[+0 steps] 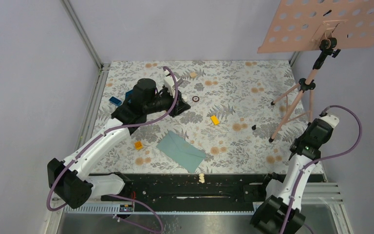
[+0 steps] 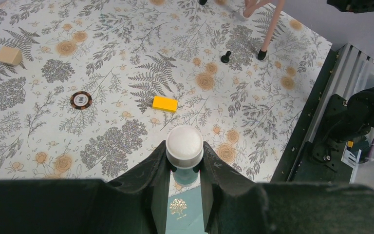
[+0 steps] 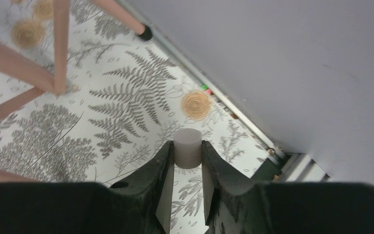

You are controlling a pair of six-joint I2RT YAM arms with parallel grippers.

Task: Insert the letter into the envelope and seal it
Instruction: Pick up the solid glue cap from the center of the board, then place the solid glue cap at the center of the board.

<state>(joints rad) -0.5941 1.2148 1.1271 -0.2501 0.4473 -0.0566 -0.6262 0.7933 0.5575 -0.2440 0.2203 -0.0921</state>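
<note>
Floral tabletop (image 1: 253,73) with teal envelope (image 1: 181,152)

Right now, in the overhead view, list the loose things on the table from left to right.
blue block → orange block → envelope → yellow block → small black piece → stand

One envelope (image 1: 181,151), two orange blocks (image 1: 215,120) (small).

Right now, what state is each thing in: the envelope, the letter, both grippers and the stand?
envelope, lying flat, no flap sticking out; sealed or not, cannot tell.
letter, not visible in any view.
left gripper, away from the envelope, fingers flanking a white-topped cylinder; grip unclear.
right gripper, off at the right side, fingers flanking a grey cylinder; grip unclear.
pink stand, upright on its tripod.
</note>
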